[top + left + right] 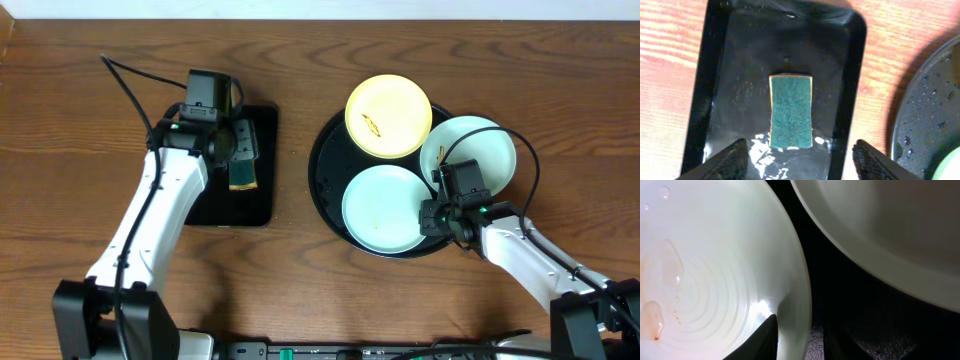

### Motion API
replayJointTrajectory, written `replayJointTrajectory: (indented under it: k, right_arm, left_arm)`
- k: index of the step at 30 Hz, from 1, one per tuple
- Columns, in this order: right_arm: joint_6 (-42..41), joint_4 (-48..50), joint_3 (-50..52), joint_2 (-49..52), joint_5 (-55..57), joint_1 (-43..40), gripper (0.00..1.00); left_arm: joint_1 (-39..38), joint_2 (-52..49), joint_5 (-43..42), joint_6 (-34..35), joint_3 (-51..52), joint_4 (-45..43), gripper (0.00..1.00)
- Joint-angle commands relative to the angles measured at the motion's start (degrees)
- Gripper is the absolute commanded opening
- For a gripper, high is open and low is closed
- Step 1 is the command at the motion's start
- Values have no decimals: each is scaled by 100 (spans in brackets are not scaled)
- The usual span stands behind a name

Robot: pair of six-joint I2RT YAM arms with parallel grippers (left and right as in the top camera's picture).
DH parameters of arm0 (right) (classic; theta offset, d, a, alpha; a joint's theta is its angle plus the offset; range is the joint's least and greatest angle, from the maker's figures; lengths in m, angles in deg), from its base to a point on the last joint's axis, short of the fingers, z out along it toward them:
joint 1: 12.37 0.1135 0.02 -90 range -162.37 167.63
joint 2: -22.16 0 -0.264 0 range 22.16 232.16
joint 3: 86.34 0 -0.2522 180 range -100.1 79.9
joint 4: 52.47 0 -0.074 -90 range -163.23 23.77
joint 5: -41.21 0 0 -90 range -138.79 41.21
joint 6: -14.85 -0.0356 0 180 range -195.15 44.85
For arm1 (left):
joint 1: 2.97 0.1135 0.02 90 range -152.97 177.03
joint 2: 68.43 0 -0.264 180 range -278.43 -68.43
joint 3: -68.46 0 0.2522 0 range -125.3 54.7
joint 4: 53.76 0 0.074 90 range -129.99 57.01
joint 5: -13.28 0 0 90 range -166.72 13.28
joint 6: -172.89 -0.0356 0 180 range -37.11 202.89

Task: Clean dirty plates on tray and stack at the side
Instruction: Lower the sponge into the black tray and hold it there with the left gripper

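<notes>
The round black tray holds three plates. The pale yellow plate sits at the back with a brown smear. One mint plate is at the right and another mint plate at the front. My right gripper is part open at the front plate's right rim. In the right wrist view its fingers straddle that rim, and the plate shows water drops and a faint orange smear. My left gripper is open and hovers over a green sponge.
The sponge lies in a wet rectangular black tray left of the round tray; this tray also shows in the overhead view. The round tray's wet edge shows at the right of the left wrist view. Bare wooden table surrounds both trays.
</notes>
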Motion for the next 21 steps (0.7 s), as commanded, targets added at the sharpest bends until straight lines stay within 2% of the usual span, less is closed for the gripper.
replayJointTrajectory:
  k: [1,5,11,12,13,14,15,21]
  right_arm:
    - [20,-9,33,-17,-35,35,28]
    - [20,-24,33,-17,-33,35,28]
    - [20,-24,33,-17,-31,35,28]
    - [20,-26,33,-17,-31,35,28]
    - [20,-26,33,-17,-33,35,28]
    - [20,-26,33,-17,-33,35,28]
    - [20,-24,33,-17,-33,35,28]
    - [20,-24,33,-17,-33,35,28]
  left_arm:
    - [13,-319,33,-33,308,-52,72]
    - [13,-765,33,-35,514,-455,77]
    - [20,-1873,55,-35,529,-1040,78]
    - [20,-2087,83,-42,529,-1126,74]
    - [31,-2234,234,-44,529,-1165,29]
    - [35,-2203,236,-101,509,-1154,13]
    - [52,-2124,234,-166,439,-1082,8]
    - [79,-852,337,-168,46,-640,8]
